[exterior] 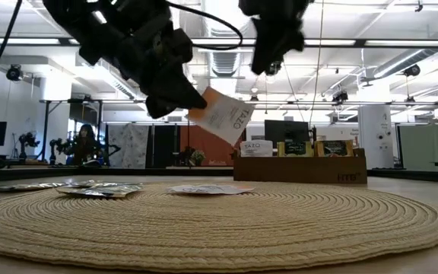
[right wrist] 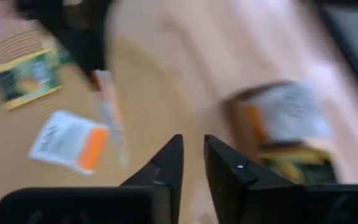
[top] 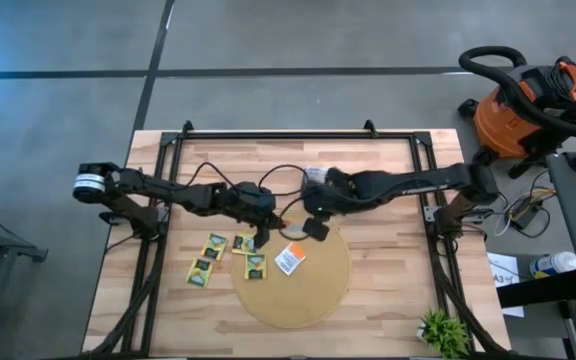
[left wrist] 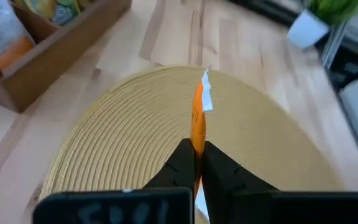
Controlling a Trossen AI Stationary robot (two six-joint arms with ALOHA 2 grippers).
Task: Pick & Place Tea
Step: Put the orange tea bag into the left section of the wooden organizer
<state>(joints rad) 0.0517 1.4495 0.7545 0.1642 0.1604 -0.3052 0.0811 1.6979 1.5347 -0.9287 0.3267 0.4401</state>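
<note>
My left gripper [left wrist: 197, 155] hangs above the round tan mat [top: 298, 295], shut on an orange-and-white tea sachet [exterior: 223, 114]. My right gripper [right wrist: 192, 155] is just beside it, higher up [exterior: 276, 38], its fingers a little apart with nothing between them. A white-and-orange sachet [top: 289, 259] lies flat on the mat. Several yellow-and-green sachets [top: 208, 258] lie flat at the mat's left edge and on the table beside it. The wooden compartment box [exterior: 299, 164], with sachets standing in it, sits on the table beyond the mat. My left gripper pinches the sachet's near end [left wrist: 197, 144] between its two fingers. The fingers slant down toward the mat from the table's left. The sachet sticks out ahead of the fingertips, tilted and lifted clear of the mat.
A small potted plant [top: 443, 330] stands at the table's near right corner. Black frame rails [top: 163, 170] run along the table's left and right sides. An orange shop vacuum [top: 528, 100] stands on the floor off the far right.
</note>
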